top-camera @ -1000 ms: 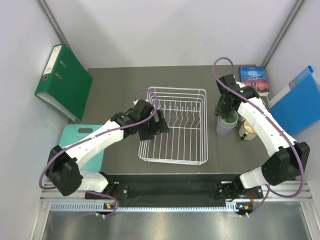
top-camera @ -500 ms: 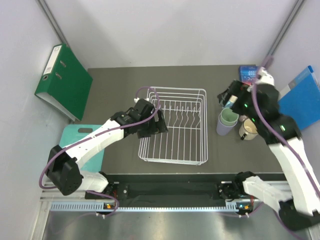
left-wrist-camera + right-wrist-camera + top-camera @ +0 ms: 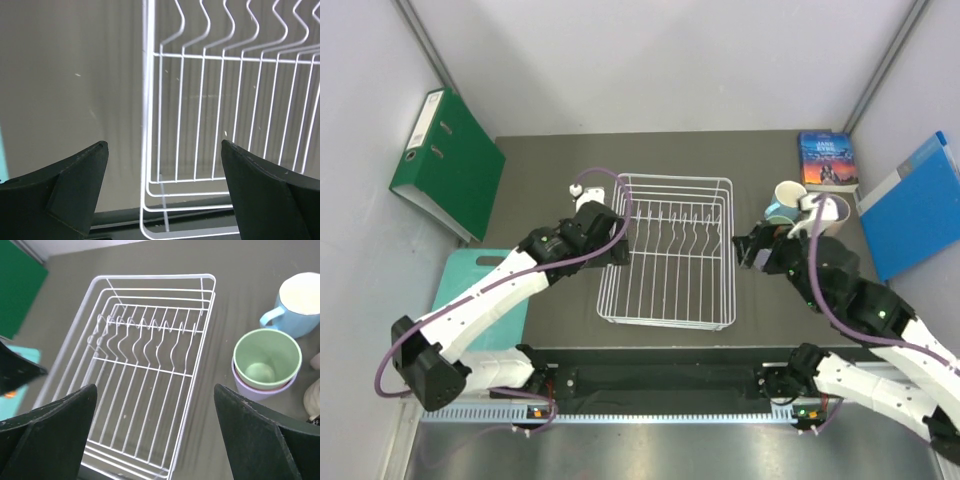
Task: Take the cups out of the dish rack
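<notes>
Green binder (image 3: 448, 165) left of dish rack (image 3: 665, 323), book (image 3: 828, 158) far right

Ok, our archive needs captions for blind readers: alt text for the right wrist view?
An empty white wire dish rack lies below the open right claw. Beside it, a green cup nested in a lavender cup, a light blue mug beyond.

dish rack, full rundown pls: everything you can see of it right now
The white wire rectangular dish rack sits flat on the dark grey table, long side running away from the robot. It looks like thin coated wire: a doubled rim with rounded corners, a floor of parallel bars, and one row of wavy upright tines across its far half. It holds nothing. The left gripper hangs open above its left rim, not visibly touching it.
</notes>
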`<state>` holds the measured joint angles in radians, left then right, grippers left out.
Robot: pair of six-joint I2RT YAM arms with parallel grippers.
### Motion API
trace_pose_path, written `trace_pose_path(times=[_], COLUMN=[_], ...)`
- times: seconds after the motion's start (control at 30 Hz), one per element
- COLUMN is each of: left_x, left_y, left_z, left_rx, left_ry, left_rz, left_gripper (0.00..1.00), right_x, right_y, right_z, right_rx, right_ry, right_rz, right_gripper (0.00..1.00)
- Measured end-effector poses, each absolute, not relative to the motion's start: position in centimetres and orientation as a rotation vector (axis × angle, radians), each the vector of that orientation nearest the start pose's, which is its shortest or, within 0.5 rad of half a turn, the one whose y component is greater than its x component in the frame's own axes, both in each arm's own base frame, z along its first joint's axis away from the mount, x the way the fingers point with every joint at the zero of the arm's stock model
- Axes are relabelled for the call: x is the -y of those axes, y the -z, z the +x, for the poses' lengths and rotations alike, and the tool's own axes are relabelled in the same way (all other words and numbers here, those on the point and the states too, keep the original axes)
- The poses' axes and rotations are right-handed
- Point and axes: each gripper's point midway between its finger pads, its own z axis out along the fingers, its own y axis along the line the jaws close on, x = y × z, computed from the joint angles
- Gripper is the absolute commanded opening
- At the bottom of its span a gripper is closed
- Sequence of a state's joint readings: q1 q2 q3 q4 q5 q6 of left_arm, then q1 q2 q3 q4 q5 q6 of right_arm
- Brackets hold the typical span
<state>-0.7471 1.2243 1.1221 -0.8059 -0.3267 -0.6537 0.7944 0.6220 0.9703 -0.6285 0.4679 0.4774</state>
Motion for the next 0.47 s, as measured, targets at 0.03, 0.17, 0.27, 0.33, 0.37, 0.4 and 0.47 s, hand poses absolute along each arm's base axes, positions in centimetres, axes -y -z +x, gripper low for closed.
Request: trace_pose_path(times=[0.03, 0.17, 0.27, 0.33, 0.37, 0.4, 0.47], left_x=[18.1, 17.1, 16.6, 16.2, 16.0, 15.8, 15.5], left_y=[-18.4, -19.5, -20.3, -20.8, -21.0, -21.1, -21.3], left_z=[24.8, 24.9, 24.8, 24.7, 24.6, 24.5, 24.4], left_rx=[-2.411, -2.364, -2.335, -2.320, -2.314, -2.312, -2.301], left_ry=[0.219, 0.191, 0.189, 0.191, 0.190, 0.190, 0.182], left_rz=[-0.025, -0.030, -0.048, -0.064, -0.072, -0.078, -0.096], left_gripper=[0.99, 0.99, 0.99, 0.99, 0.99, 0.99, 0.99], right_x=[-12.8, -15.7, -18.6, -20.2, -20.9, -21.3, -22.0], right_y=[-30.1, -29.1, -29.4, -29.7, -29.9, -30.0, -30.4], right_z=[20.9, 21.5, 22.5, 23.5, 24.0, 24.2, 24.5], right_rx=[-1.853, -1.861, -1.850, -1.837, -1.827, -1.819, -1.800], right_ry=[-0.436, -0.249, -0.112, -0.043, -0.010, -0.001, 0.011], right_rz=[0.009, -0.146, -0.240, -0.269, -0.282, -0.288, -0.300], right_gripper=[1.00, 1.00, 1.00, 1.00, 1.00, 1.00, 1.00])
